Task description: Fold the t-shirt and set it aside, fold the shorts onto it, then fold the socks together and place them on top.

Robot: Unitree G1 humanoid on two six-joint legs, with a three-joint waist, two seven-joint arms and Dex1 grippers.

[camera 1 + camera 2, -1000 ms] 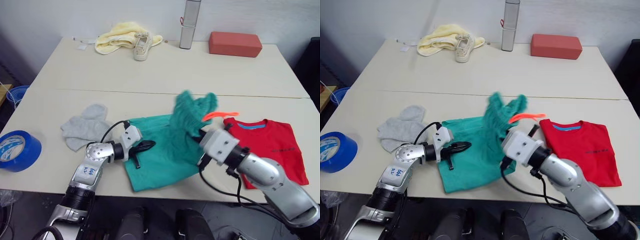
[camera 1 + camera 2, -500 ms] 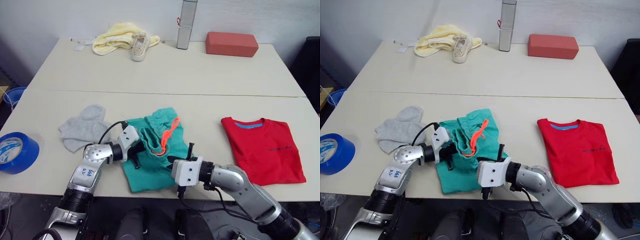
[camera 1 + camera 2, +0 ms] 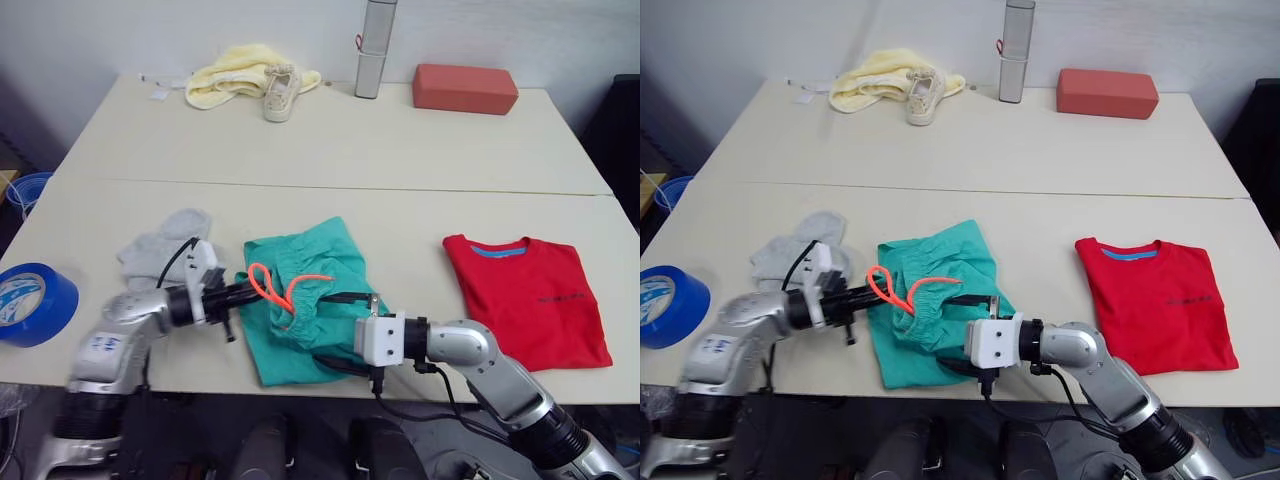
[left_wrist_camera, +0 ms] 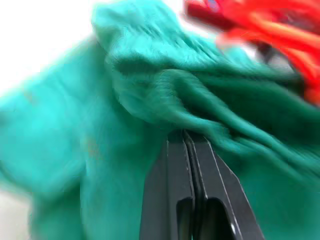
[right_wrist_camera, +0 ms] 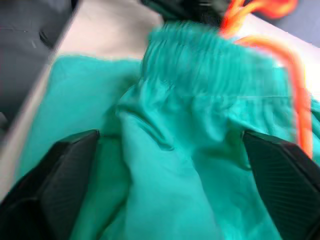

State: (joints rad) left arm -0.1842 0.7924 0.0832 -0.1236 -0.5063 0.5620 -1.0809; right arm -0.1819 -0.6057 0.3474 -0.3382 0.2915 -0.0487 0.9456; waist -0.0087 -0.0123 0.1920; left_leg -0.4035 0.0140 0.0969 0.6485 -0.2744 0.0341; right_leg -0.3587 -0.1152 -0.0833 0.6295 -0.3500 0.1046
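While the t-shirt (image 3: 527,298) is lying folded at right, the shorts (image 3: 300,300) are being folded: left claw (image 3: 243,291) pinched closed at the waistband, right claw (image 3: 340,330) spread wide. Next, letting go of them on the table.

Even, soft indoor light with faint shadows; both wrist views motion-blurred

Blue tape roll (image 3: 35,302), yellow cloth (image 3: 235,72), white shoe (image 3: 280,92), metal bottle (image 3: 375,48), red block (image 3: 465,88)
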